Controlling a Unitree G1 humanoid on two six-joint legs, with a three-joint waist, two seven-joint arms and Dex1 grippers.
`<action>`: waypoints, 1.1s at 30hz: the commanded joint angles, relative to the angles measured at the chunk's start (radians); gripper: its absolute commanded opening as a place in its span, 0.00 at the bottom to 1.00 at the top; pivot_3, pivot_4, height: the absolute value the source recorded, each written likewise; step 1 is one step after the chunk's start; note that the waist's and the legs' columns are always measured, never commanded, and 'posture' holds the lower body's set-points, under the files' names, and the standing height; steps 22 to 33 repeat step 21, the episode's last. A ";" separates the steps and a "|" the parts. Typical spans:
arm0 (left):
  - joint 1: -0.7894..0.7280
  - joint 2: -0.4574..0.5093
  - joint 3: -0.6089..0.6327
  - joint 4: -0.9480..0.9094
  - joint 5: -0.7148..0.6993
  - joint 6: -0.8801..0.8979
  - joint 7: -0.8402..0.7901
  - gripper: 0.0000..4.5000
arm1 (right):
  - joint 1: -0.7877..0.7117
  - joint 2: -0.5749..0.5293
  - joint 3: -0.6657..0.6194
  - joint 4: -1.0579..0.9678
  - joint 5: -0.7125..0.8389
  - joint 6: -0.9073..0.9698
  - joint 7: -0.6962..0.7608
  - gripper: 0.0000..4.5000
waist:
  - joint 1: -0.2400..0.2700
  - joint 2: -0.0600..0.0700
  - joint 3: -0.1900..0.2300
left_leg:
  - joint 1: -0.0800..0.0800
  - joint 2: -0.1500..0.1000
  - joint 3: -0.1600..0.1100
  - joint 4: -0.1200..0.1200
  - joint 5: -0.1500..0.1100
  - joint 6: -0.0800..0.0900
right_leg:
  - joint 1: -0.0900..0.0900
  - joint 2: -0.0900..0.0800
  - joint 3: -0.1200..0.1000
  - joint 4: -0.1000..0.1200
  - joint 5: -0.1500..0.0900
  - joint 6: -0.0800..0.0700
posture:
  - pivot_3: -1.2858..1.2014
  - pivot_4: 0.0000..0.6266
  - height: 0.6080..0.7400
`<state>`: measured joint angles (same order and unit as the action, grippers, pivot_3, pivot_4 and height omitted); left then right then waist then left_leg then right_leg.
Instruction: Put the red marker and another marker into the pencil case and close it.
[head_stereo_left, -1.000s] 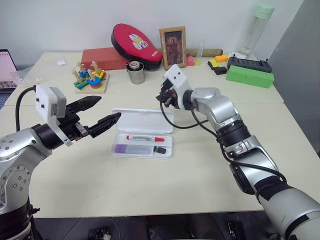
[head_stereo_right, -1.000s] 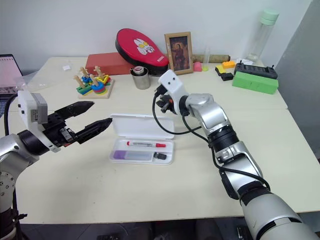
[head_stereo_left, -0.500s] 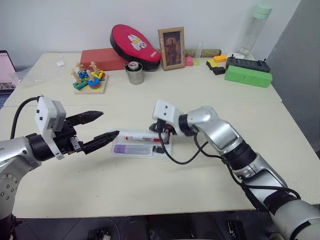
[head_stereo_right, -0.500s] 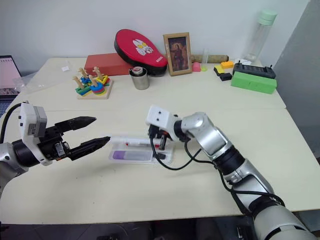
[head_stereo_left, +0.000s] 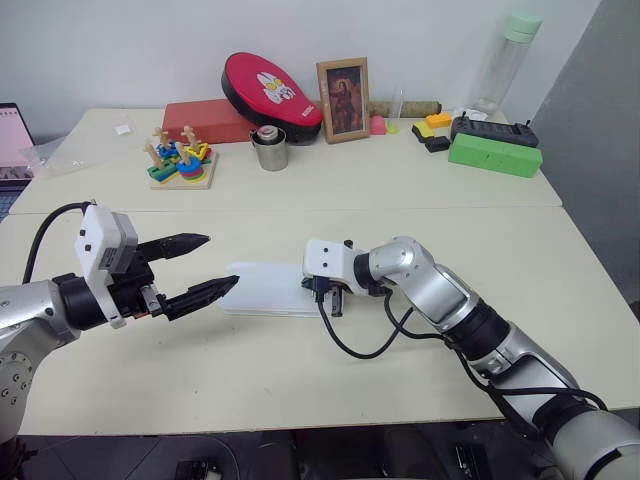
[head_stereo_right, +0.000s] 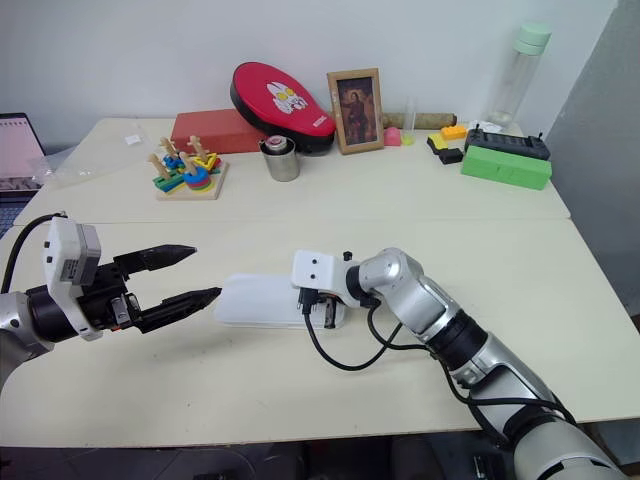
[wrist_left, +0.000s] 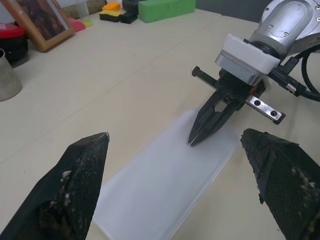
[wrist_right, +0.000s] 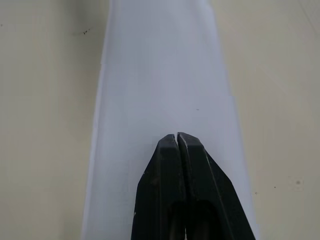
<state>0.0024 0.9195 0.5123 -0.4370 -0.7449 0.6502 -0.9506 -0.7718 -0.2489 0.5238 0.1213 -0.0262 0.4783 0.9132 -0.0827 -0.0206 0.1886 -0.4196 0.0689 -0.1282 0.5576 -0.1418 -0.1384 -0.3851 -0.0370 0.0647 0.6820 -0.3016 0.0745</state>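
A: Left end effector (head_stereo_left: 200, 270) hovering just left of the pencil case (head_stereo_left: 262, 288), fingers spread wide, gripping nothing. Probably parked there to steady the case's end if it slides.

B: And mid-surface (head_stereo_left: 300, 380), the case itself?

A: Lying flat around the middle of the table, lid down. Plain white, long and rectangular with rounded corners, smooth top, nothing printed on it. Contents hidden under the lid, so no telling about the markers.

B: Further right?

A: Right end effector (wrist_left: 201, 131) clenched tight, empty, tips angled down onto the lid near the case's right end. Looks like a press to seat the lid. Impossible to say from here whether latched.
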 joint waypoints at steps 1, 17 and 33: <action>-0.014 0.005 -0.005 0.009 0.039 -0.014 0.045 1.00 | 0.001 0.005 -0.149 -0.052 0.112 0.013 0.007 0.04 | 0.000 0.000 0.000 | 0.000 0.000 0.000 0.000 0.000 0.000 | 0.000 0.000 0.000 0.000 0.000 0.000 | 0.52 0.24 1.00; -0.192 -0.062 -0.075 0.493 0.301 -0.192 0.229 1.00 | 0.112 -0.313 -0.445 -0.063 0.286 0.121 0.087 0.89 | 0.024 0.000 0.000 | -0.002 0.000 0.003 0.000 0.000 0.000 | -0.003 0.000 0.002 -0.001 0.000 0.000 | 0.52 0.24 1.00; -0.196 -0.037 -0.081 0.551 0.334 -0.224 0.198 1.00 | 0.136 -0.345 -0.493 -0.046 0.311 0.116 0.080 0.99 | 0.023 0.000 0.000 | -0.002 0.000 0.003 0.000 0.000 0.000 | -0.003 0.000 0.002 -0.001 0.000 0.000 | 0.52 0.24 1.00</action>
